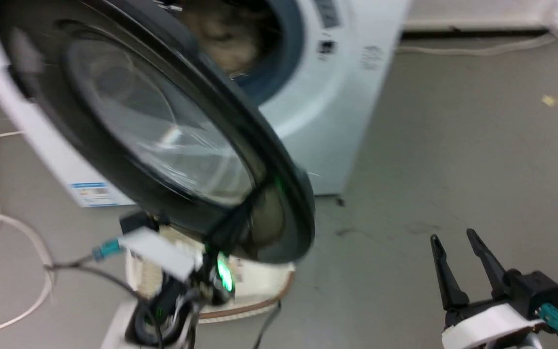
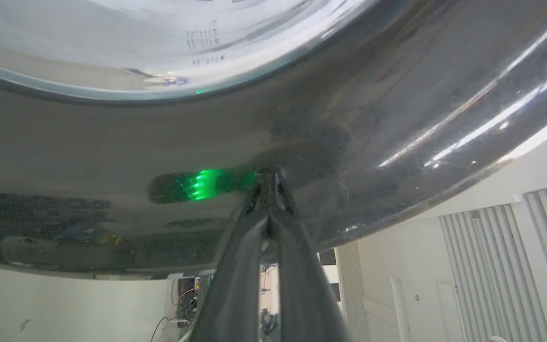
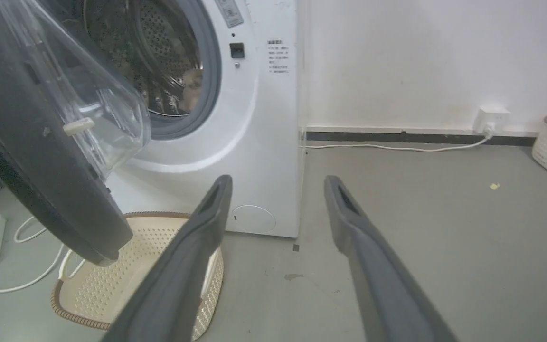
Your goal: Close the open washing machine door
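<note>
**Item 1. Left tool** (image 2: 268,176): two long dark fingers pressed together, pinching nothing. The tips were set against the glossy outer face of the large round black-framed washing machine door (image 1: 162,135) with its bulging clear glass window. The closed fingers made one stiff point, presumably for pushing rather than grasping. A green glow (image 2: 202,185) was reflected in the frame just beside the tips.

**Item 2. The door:** stood open at a wide angle, unlatched, directly ahead of the left tool and well off to the left of the right tool. I judged the task early, with nearly the whole swing to go.

**Item 3. Big white front-loading washing machine** (image 1: 327,121): beyond the door from the left tool. Its grey rubber-rimmed steel drum mouth (image 3: 169,61) was exposed, with something pale inside.

**Item 4. Right tool** (image 1: 453,237): fingers spread and empty, hovering above the grey floor (image 1: 453,145) well apart from the door, apparently held out of its arc.

**Item 5. Cream perforated basket** (image 3: 112,280): on the floor under the door's lower edge, below the left tool. It looked low enough, I judged, not to obstruct the swing.
</note>
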### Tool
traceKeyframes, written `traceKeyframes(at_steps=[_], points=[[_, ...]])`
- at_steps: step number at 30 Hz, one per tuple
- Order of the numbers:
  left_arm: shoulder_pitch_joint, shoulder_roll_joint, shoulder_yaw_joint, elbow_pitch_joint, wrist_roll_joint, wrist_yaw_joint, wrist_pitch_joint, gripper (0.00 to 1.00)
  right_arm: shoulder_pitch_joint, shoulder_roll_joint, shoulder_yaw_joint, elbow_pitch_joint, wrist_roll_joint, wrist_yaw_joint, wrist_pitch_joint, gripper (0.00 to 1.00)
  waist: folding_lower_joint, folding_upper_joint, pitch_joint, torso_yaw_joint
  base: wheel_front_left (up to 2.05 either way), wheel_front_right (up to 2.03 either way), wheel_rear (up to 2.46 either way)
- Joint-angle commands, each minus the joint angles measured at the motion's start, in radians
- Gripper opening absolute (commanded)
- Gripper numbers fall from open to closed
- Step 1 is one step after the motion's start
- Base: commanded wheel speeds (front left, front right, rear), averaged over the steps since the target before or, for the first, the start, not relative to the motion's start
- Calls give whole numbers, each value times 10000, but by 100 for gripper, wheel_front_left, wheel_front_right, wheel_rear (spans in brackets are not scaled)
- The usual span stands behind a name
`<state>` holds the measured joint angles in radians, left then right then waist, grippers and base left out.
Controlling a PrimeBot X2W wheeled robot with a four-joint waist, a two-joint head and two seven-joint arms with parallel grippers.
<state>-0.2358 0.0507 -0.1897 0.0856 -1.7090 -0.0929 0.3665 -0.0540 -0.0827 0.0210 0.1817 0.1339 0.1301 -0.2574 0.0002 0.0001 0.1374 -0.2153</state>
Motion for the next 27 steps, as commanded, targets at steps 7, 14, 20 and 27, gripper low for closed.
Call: traceKeyframes(at_steps=[7, 14, 20, 27], points=[[-2164, -4, -348, 1532, 35, -181, -1378, 0, -369, 207, 107, 109, 217, 6, -43, 100, -2, -1, 1144, -1869, 0, 0, 0], [-3862, -4, -768, 3801, -486, -324, -2400, 0, -524, 295, 286, 245, 290, 6, -43, 100, -2, -1, 993, -2023, 0, 0, 0], [-3271, 244, -1082, 3423, 507, -372, -2859, 100, -342, 283, 182, -39, 257, 6, -43, 100, -2, -1, 453, -1352, 0, 0, 0], [-325, 2199, -2296, 841, 3844, -376, -4859, 100, 396, -80, 211, -629, 208, 6, -43, 100, -2, -1, -738, 237, 0, 0, 0]])
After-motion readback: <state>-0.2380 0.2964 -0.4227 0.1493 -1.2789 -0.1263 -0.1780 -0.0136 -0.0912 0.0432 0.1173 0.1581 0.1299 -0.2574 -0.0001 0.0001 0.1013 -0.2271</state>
